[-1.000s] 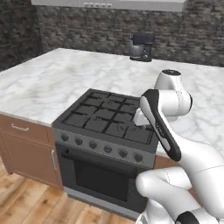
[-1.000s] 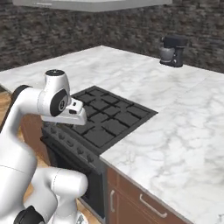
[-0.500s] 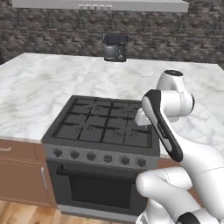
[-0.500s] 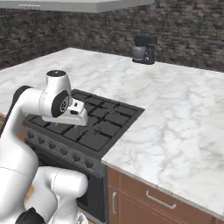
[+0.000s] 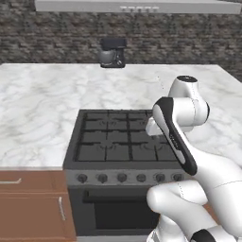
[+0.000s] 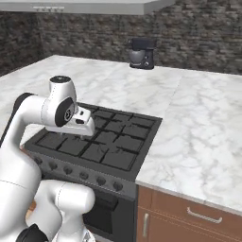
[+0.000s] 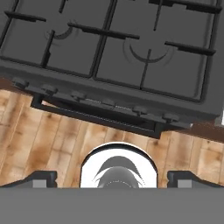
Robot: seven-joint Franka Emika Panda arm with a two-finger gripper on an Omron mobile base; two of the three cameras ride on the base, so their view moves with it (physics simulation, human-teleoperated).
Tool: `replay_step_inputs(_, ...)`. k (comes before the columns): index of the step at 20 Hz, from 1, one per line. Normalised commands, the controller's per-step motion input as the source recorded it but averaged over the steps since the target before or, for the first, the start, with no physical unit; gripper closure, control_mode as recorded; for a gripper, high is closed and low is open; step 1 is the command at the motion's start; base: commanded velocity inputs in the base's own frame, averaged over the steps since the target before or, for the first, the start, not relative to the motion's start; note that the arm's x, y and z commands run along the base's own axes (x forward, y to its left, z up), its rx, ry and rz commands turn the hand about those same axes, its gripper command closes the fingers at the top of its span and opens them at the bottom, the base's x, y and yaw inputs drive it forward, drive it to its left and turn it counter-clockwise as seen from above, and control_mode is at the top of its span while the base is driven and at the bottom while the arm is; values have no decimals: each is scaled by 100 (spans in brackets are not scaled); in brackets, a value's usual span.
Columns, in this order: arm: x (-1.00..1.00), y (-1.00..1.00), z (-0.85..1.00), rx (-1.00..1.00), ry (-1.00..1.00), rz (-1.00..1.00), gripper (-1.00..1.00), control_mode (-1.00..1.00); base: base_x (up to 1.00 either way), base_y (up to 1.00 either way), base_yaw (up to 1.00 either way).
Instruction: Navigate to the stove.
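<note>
- Pincer (image 7: 112, 177) spread wide, nothing between its two small dark tips, which rise far apart at the bottom corners of the hand view; pointed down over the front edge of the range.
- Wide black gas stove with dark grid grates (image 5: 125, 139) set into the white marble worktop (image 5: 40, 108), straight ahead in the left base view, with the white arm bent above its right half.
- Same stove (image 6: 101, 142) in the right base view lying below and beside the arm's hand, marble worktop (image 6: 198, 127) stretching to the right of it.
- Grey front strip with a row of round knobs under the grates; dark oven door with a bar handle beneath.
- From the hand view, stove (image 7: 113, 48) seen from above: burners, grates, then knob strip and handle, then wooden plank floor (image 7: 52, 144) below.
- Dark stand mixer (image 5: 112, 53) at the back of the worktop against the stone wall, well apart from the stove; also seen at (image 6: 142, 53).
- Brown wooden cabinet fronts (image 5: 30, 203) beside the oven, with pale handles.
- Grey range hood (image 5: 127, 5) overhead.
</note>
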Motion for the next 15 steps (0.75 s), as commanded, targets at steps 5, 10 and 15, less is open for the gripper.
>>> replay_step_inputs(5,0,0,0,0,0,0,-100,100,24,42,-32)
replay_step_inputs(10,0,0,0,0,0,0,-100,100,36,31,-27)
replay_step_inputs(15,0,0,0,0,0,0,-100,100,55,31,-19)
